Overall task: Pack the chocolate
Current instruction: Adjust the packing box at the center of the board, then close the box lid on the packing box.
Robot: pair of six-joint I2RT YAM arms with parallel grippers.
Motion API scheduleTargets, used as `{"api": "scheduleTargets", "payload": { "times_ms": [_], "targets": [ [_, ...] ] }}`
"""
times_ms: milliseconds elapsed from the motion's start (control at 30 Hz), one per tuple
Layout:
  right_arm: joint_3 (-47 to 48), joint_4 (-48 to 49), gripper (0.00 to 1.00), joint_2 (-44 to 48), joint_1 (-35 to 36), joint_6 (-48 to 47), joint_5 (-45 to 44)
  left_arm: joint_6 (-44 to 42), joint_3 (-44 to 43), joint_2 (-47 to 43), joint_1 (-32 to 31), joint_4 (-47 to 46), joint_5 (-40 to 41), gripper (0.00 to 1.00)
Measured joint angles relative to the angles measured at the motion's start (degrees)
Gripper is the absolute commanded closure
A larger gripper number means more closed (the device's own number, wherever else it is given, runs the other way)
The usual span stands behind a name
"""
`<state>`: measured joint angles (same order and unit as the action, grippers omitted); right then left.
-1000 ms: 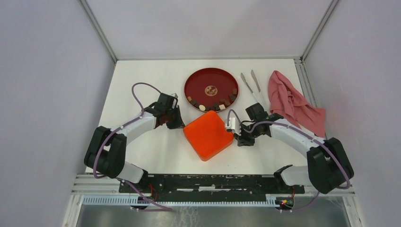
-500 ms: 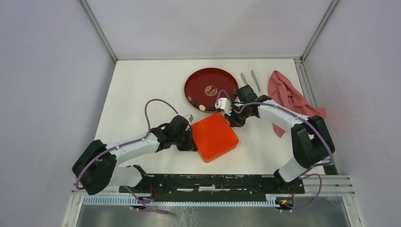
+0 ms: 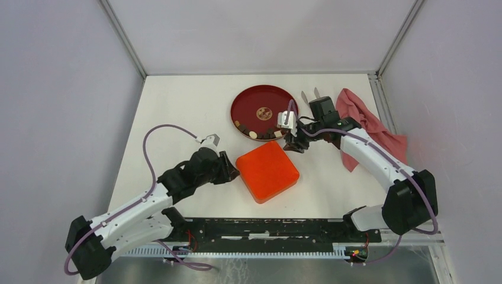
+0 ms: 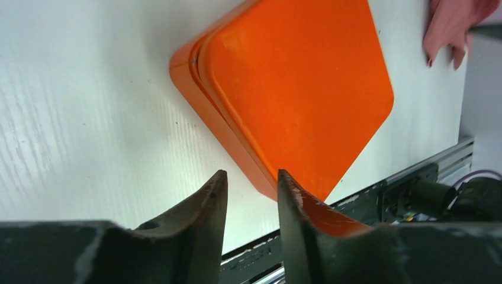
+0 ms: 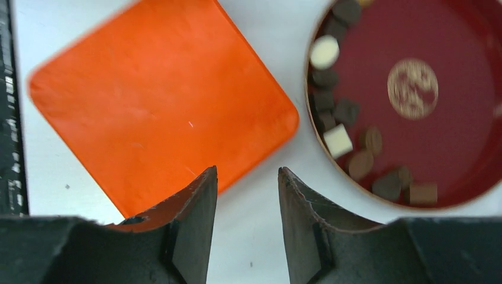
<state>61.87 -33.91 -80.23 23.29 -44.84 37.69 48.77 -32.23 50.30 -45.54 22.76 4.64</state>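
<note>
Table [image 3: 177, 118], chocolate [image 5: 346, 111] (outside left-wrist view)

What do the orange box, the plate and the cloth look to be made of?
Orange box: probably plastic, with a smooth satin finish, moulded rounded corners and a lid seam along the edge.
Plate: lacquered wood or plastic, I cannot tell which; glossy dark red with a gold emblem.
Cloth: soft pink fabric, crumpled in folds.

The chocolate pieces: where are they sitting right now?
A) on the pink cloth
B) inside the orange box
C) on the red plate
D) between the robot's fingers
C: the chocolate pieces lie clustered along one edge of the red plate, and the orange box beside it has its lid on.
</note>
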Motion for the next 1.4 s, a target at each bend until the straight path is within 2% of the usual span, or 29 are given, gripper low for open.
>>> {"api": "scheduleTargets", "payload": {
  "times_ms": [100,167,367,600,700,867,933,1033,1133,1400],
  "targets": [
    [0.0,2.1,0.53,0.9,3.0,-0.3,5.0,0.2,0.0,-1.5,2.4,-0.3,0.2,0.26],
    [0.1,3.2,0.54,0.1,6.3,-0.3,5.9,0.3,0.1,-0.9,4.7,-0.7,-0.3,0.21],
    [6.2,1.4,0.59,-9.0,12.6,0.6,4.4,0.3,3.0,3.1,16.2,-7.2,-7.4,0.21],
    [9.6,-0.5,0.65,-13.8,14.5,3.0,-0.2,0.2,3.2,11.7,17.8,-14.2,-15.4,0.23],
    [10.4,-0.8,0.66,-15.3,14.8,3.5,-1.6,0.2,3.2,12.8,17.8,-16.3,-17.1,0.33],
    [10.5,-1.7,0.66,-16.2,14.9,4.5,-2.4,0.2,3.1,17.9,17.8,-18.6,-18.8,0.39],
    [10.6,-2.1,0.67,-16.2,14.9,4.8,-2.4,0.1,3.1,20.2,17.8,-18.8,-20.0,0.56],
    [11.0,-2.6,0.69,-16.2,14.9,5.0,-2.7,-0.3,1.7,21.7,17.8,-19.9,-21.6,0.65],
    [11.6,-3.3,0.74,-16.1,15.0,5.1,-3.6,-0.5,0.9,22.8,17.8,-20.4,-22.7,0.71],
    [19.5,-4.2,0.88,-15.4,19.3,4.5,-9.7,-0.5,0.7,23.1,17.8,-21.5,-22.9,0.73]
  ]
}}
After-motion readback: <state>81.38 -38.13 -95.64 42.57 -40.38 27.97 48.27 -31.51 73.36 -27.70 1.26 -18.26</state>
